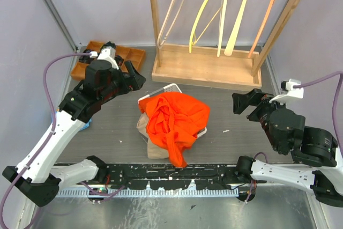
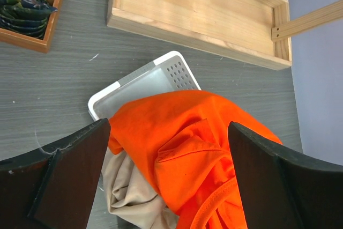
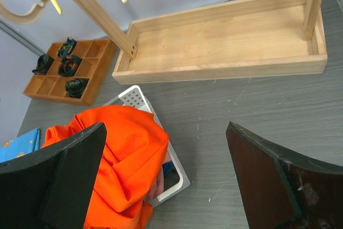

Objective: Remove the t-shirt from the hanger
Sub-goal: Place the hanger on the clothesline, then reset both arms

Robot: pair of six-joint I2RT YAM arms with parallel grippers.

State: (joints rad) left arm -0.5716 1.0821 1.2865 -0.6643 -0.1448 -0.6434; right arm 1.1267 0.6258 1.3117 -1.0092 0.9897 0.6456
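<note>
one basket (image 1: 170,86) | orange t-shirt (image 1: 177,119) over beige cloth (image 1: 156,151) | left pincer (image 1: 134,76) apart | right pincer (image 1: 242,103) apart

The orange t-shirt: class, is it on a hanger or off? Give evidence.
Off. The orange t-shirt lies crumpled over the white basket; the hangers on the wooden rack all hang bare.

the orange t-shirt (image 2: 187,148) is lying heaped over the white basket (image 2: 161,73). the left gripper (image 2: 169,126) is hovering above, jaws apart.
</note>
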